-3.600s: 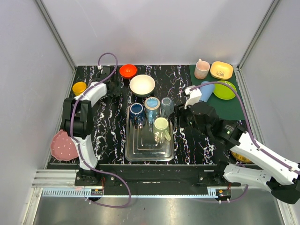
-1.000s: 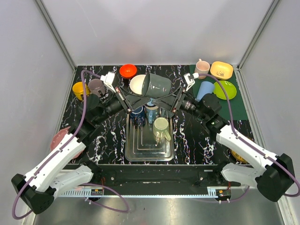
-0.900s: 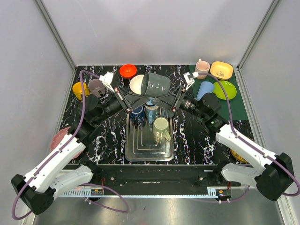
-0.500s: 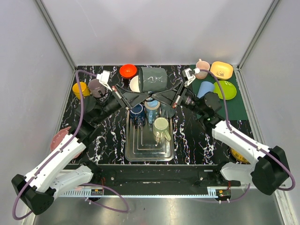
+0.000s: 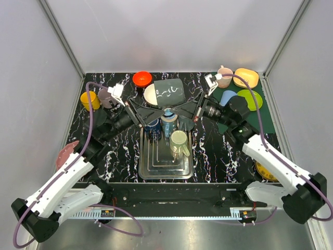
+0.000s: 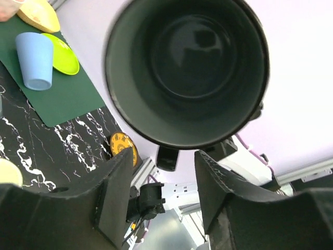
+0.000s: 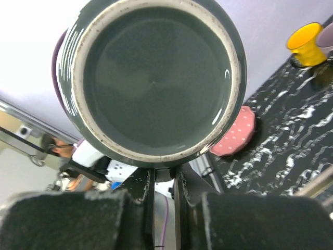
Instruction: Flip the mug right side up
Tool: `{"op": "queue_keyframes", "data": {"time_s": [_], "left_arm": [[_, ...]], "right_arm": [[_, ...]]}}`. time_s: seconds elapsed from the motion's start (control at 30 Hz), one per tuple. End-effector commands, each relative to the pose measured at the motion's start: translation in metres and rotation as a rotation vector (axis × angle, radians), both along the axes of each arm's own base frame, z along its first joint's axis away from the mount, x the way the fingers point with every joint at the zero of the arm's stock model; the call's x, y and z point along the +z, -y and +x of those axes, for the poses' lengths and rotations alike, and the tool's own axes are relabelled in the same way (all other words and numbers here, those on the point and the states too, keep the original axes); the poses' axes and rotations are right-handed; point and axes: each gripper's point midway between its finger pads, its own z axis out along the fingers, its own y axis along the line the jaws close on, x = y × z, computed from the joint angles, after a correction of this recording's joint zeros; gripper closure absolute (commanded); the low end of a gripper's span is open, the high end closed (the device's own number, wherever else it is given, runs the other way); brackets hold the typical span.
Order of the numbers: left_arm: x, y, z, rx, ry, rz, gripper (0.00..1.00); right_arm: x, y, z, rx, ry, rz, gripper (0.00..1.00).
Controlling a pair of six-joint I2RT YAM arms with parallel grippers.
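A dark grey mug (image 5: 167, 94) hangs on its side in the air above the tray's far end. Its mouth (image 6: 187, 67) faces my left wrist camera and its base (image 7: 156, 78) faces the right one. My right gripper (image 7: 164, 174) is shut on the mug's handle, which is pinched between its fingers just under the base. My left gripper (image 6: 164, 177) is open, its fingers (image 6: 117, 192) standing apart on either side of the handle (image 6: 167, 157) without touching it. In the top view the two grippers (image 5: 156, 109) (image 5: 179, 110) meet tip to tip below the mug.
A metal tray (image 5: 156, 166) holds a blue mug (image 5: 152, 124), a light blue cup (image 5: 169, 117) and a green mug (image 5: 179, 140). White bowl (image 5: 150, 95), red bowl (image 5: 142, 78), yellow cup (image 5: 88, 98) and pink plate (image 5: 65, 153) lie left. Dishes sit on a green mat (image 5: 250, 122).
My right gripper closed on the mug's handle, then my left gripper opened and let go. The mug has turned a little and moved slightly toward the back.
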Motion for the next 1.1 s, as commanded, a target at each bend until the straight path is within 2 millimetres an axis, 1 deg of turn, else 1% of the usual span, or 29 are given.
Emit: {"op": "queue_keyframes", "data": {"time_s": [0.0,0.07,0.1,0.13,0.17,0.2,0.23,0.27,0.3,0.33,0.37,0.4,0.43,0.47,0.5,0.53,0.57,0.6,0.63,0.67,0.7,0.73,0.83,1.07], "left_arm": [[-0.001,-0.012,0.002,0.036,0.027,0.018,0.44],[-0.006,-0.018,0.008,0.066,0.014,0.036,0.42],[-0.008,-0.021,0.009,0.079,0.023,0.055,0.39],[-0.01,-0.028,0.015,0.12,0.024,0.074,0.36],[-0.016,-0.038,0.014,0.156,-0.007,0.124,0.33],[-0.021,-0.047,0.017,0.207,-0.018,0.165,0.26],[-0.028,-0.067,0.03,0.341,-0.022,0.229,0.23],[-0.039,-0.081,0.029,0.398,-0.063,0.288,0.21],[-0.035,-0.095,0.026,0.458,-0.048,0.289,0.19],[-0.037,-0.117,0.033,0.581,-0.047,0.315,0.14],[-0.045,-0.13,0.03,0.634,-0.074,0.347,0.08],[-0.042,-0.145,0.026,0.692,-0.067,0.343,0.02],[-0.045,-0.162,0.027,0.776,-0.066,0.375,0.01],[-0.048,-0.174,0.021,0.814,-0.079,0.403,0.01],[-0.051,-0.181,0.019,0.843,-0.084,0.423,0.01],[-0.052,-0.192,0.019,0.888,-0.082,0.45,0.01],[-0.056,-0.198,0.015,0.904,-0.094,0.476,0.01],[-0.057,-0.202,0.013,0.917,-0.098,0.484,0.01],[-0.061,-0.207,0.012,0.932,-0.101,0.505,0.01],[-0.063,-0.209,0.01,0.939,-0.102,0.509,0.01],[-0.064,-0.211,0.009,0.945,-0.105,0.509,0.01],[-0.066,-0.212,0.008,0.951,-0.107,0.514,0.01],[-0.071,-0.216,0.006,0.961,-0.11,0.517,0.01],[-0.072,-0.219,0.003,0.971,-0.102,0.521,0.01]], "right_arm": [[0.027,0.024,-0.012,-0.098,0.214,-0.159,1.0],[0.025,0.03,-0.014,-0.122,0.223,-0.203,1.0],[0.015,0.033,-0.016,-0.125,0.217,-0.27,1.0],[0.013,0.032,-0.022,-0.115,0.229,-0.298,1.0],[0.008,0.033,-0.02,-0.146,0.229,-0.341,1.0],[-0.001,0.034,-0.026,-0.142,0.21,-0.405,1.0],[-0.01,0.032,-0.026,-0.147,0.25,-0.463,1.0],[-0.017,0.023,-0.034,-0.155,0.263,-0.513,1.0],[-0.024,0.019,-0.036,-0.157,0.273,-0.557,1.0],[-0.039,0.012,-0.04,-0.138,0.281,-0.632,1.0],[-0.049,0.005,-0.045,-0.145,0.288,-0.677,1.0],[-0.059,0.001,-0.048,-0.138,0.285,-0.717,1.0],[-0.071,-0.006,-0.049,-0.128,0.288,-0.756,1.0],[-0.078,-0.008,-0.045,-0.156,0.288,-0.794,1.0],[-0.085,-0.016,-0.054,-0.135,0.298,-0.812,1.0],[-0.098,-0.022,-0.053,-0.128,0.285,-0.85,1.0],[-0.106,-0.025,-0.052,-0.138,0.284,-0.877,1.0],[-0.117,-0.029,-0.055,-0.127,0.282,-0.906,1.0],[-0.135,-0.035,-0.053,-0.118,0.257,-0.946,1.0],[-0.144,-0.038,-0.052,-0.122,0.25,-0.97,1.0],[-0.155,-0.043,-0.056,-0.112,0.243,-0.989,1.0],[-0.172,-0.046,-0.053,-0.117,0.224,-1.03,1.0],[-0.197,-0.051,-0.046,-0.141,0.195,-1.071,1.0],[-0.232,-0.054,-0.027,-0.243,0.132,-1.152,1.0]]}}
